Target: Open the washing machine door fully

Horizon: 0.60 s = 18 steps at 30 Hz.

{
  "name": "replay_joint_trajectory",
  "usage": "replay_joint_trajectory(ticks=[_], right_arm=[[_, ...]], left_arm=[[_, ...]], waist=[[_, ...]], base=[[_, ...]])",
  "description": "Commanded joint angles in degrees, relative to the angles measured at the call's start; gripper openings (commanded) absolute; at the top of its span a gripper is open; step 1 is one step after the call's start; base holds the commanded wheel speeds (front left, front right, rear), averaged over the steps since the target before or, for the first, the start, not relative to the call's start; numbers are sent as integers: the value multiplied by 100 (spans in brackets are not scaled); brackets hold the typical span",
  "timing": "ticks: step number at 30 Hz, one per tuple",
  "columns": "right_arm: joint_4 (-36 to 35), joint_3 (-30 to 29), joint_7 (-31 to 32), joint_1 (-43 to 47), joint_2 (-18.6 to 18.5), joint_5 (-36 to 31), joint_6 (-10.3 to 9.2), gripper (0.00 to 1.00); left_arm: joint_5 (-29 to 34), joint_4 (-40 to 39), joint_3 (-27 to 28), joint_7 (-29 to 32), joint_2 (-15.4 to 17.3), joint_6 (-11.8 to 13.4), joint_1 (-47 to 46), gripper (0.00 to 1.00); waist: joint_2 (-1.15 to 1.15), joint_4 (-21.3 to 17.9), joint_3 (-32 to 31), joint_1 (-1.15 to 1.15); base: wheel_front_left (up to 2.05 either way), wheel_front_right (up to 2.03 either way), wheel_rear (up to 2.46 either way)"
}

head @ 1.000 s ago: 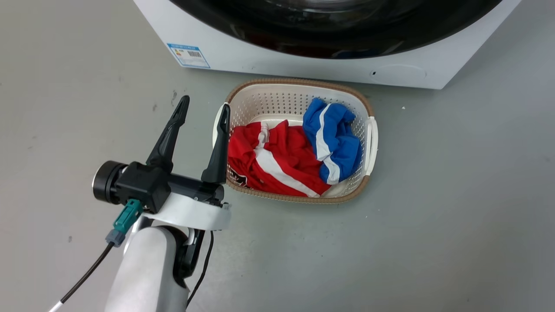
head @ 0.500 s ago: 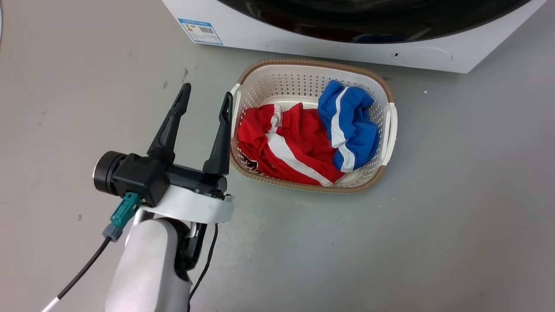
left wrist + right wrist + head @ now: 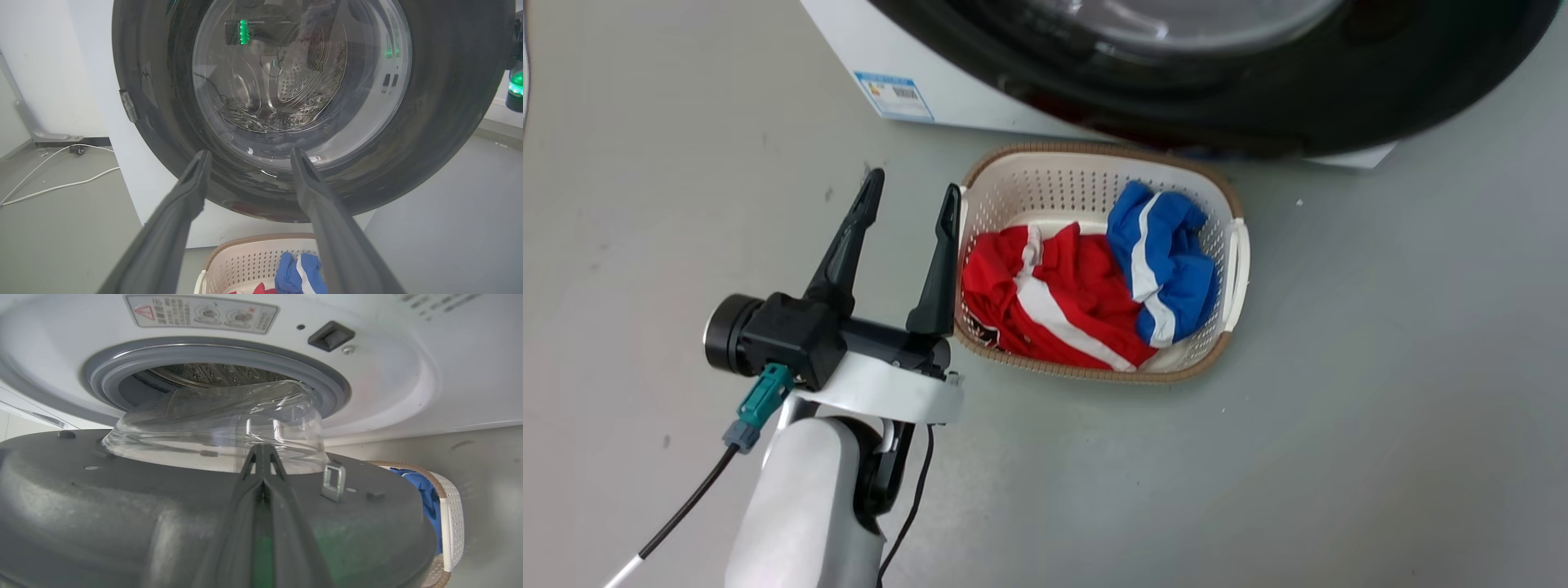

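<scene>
The washing machine door [image 3: 1258,106], glossy black with a clear bowl window, stands ajar, its lower rim hanging over the floor ahead of the white machine [image 3: 849,41]. In the left wrist view the door [image 3: 449,102] faces me, its outer side towards the camera. My left gripper [image 3: 912,192] is open and empty, low beside the basket; its fingers [image 3: 250,159] point at the door's lower edge, apart from it. My right gripper [image 3: 263,451] is shut, lying against the door's grey inner face [image 3: 102,506] beside the glass bowl [image 3: 212,420] and the metal latch hook [image 3: 333,482]. The rubber-ringed drum opening [image 3: 204,359] lies beyond.
A cream laundry basket [image 3: 1054,188] sits on the grey floor in front of the machine, holding a red garment [image 3: 1045,302] and a blue one [image 3: 1160,261]. White cables [image 3: 53,188] trail on the floor left of the machine.
The door has swung out from the machine's front and now overhangs the basket's far rim. The head camera has shifted. My left gripper stays open in the same pose.
</scene>
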Motion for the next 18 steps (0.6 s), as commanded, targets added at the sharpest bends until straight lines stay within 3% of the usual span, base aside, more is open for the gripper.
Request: replay_joint_trajectory(ticks=[1, 11, 18], right_arm=[[-60, 47, 124, 213, 140, -49, 2, 0], [-709, 148, 657, 1446, 380, -190, 2, 0], [-1355, 102, 996, 2416, 739, -150, 2, 0]], left_arm=[[-19, 42, 25, -14, -10, -7, 115, 100], [-75, 349, 11, -14, -9, -3, 495, 100], [-83, 505, -35, -14, -7, -4, 800, 100]], waist=[[0, -57, -167, 0], [0, -148, -948, 0], [0, -167, -1457, 0]], base=[[0, 0, 0], [0, 0, 0], [0, 0, 0]])
